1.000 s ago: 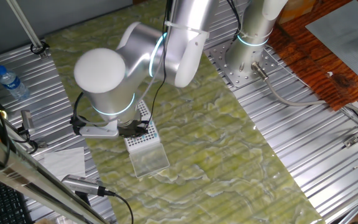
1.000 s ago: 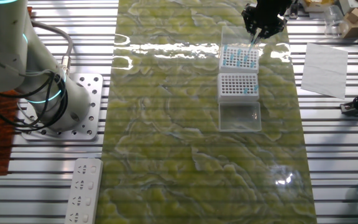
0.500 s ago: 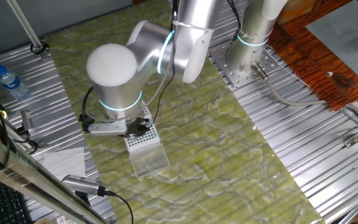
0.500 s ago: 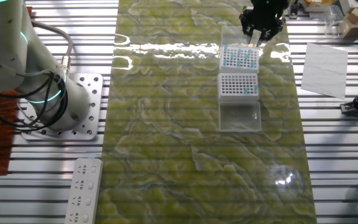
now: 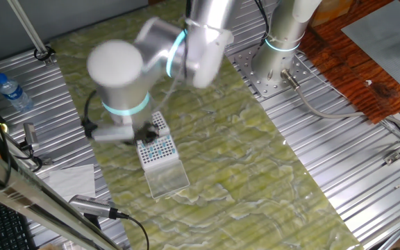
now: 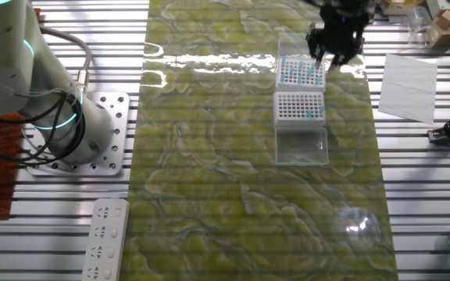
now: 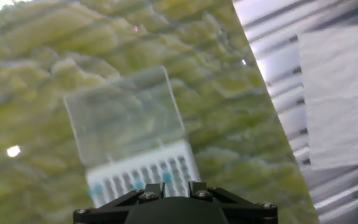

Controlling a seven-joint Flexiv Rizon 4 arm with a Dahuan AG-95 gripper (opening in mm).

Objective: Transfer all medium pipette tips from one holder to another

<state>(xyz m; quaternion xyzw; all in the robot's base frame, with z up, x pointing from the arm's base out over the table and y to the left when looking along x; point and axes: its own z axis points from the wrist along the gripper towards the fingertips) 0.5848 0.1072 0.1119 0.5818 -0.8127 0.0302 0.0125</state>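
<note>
Two white racks stand end to end on the green mat. The far rack (image 6: pixel 301 72) carries many medium pipette tips (image 6: pixel 295 70), seen as blue dots. The near rack (image 6: pixel 298 107) has only a few blue tips (image 6: pixel 313 114) along its right side. In the hand view the rack (image 7: pixel 143 176) with many blue tips (image 7: pixel 166 178) lies just past my gripper (image 7: pixel 173 186). My gripper (image 6: pixel 334 47) hovers at the far rack's right corner, blurred by motion. From the other side the gripper (image 5: pixel 143 132) hangs over the racks (image 5: pixel 157 148). Whether anything sits between the fingers is unclear.
A clear plastic lid (image 6: pixel 301 146) lies flat beside the near rack, and the hand view shows the far rack's lid (image 7: pixel 126 115). A paper sheet (image 6: pixel 407 86) lies to the right on the ribbed table. A water bottle (image 5: pixel 12 92) and a power strip (image 6: pixel 104 238) sit off the mat.
The arm has swung and now shows motion blur. The gripper has shifted slightly right and toward the racks from its place above the far rack's corner.
</note>
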